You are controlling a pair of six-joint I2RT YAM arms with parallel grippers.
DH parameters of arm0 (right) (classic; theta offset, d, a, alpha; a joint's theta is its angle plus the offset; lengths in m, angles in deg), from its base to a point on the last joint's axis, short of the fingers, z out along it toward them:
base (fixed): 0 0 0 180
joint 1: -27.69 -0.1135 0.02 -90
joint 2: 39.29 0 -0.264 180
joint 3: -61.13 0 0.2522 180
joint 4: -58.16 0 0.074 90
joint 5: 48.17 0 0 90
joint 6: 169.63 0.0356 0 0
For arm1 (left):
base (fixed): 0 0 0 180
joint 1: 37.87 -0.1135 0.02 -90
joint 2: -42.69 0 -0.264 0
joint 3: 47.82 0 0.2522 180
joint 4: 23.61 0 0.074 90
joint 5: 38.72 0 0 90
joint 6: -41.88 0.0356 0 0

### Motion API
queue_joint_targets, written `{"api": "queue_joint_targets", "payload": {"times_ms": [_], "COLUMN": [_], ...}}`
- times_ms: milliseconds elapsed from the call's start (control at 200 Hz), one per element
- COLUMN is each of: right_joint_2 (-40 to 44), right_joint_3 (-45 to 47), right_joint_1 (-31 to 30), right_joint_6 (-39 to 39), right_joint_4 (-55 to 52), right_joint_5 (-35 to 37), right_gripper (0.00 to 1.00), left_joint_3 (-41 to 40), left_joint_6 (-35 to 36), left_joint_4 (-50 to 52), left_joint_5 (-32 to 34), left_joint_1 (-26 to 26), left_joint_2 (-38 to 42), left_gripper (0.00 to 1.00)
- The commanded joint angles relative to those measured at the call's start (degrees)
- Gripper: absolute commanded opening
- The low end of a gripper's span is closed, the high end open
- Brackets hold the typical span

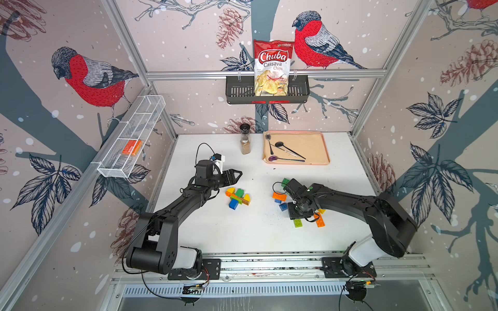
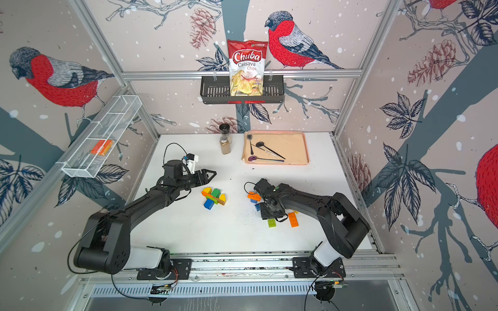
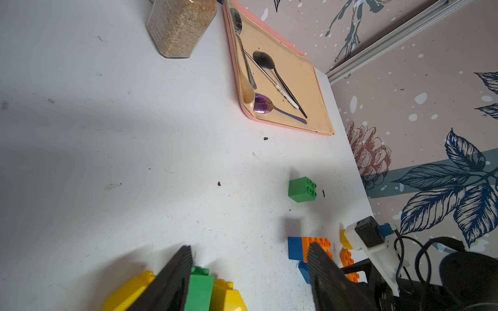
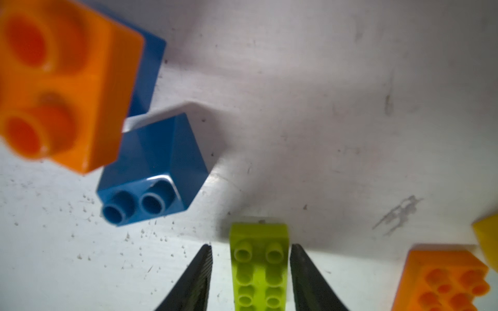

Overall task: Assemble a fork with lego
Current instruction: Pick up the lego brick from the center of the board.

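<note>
On white table: right gripper straddles lime green brick, jaws unclamped, gap on one side. Left gripper spread, empty.

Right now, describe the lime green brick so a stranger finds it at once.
On the white table find the right arm's claw. The long lime green studded plastic brick lies between its fingers; neighbours are orange, blue, yellow.

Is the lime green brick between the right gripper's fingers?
Yes, the right wrist view shows the lime green brick on the table between the fingers of the right gripper.
</note>
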Motion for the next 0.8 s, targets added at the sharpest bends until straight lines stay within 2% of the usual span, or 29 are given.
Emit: {"api": "queue_joint_targets", "payload": {"times_ms": [0,315,575,795], "right_joint_2": [-0.85,-4.79,-5.01,-0.43], "right_joint_3": [-0.99,-2.91,-4.27,-8.29], "right_joint_1": [-0.27,-2.03,-2.39,-1.05], "right_joint_6": [-0.50,-0.88,-1.82,-8.72], "right_joint_4": [-2.87,-4.72,-5.43,-5.52], "right_joint_5": [1.84,4.27,4.80,7.32], "right_gripper": [0.48,0.41,0.22,0.12], "left_joint_3": [0.38,0.60,0.74,2.29], "left_joint_6": [0.15,-0.11,0.42,1.57], "left_joint_4": [-1.89,-2.36,-1.16,2.51], "left_joint_5": [-0.95,-1.48,-2.56,-3.98], "left_joint_1": [0.00,0.00,0.08,0.82], "left_joint_2": [-0.34,-1.25,-1.38,-2.10], "left_gripper": [0.68,0.68,0.67,0.63]}}
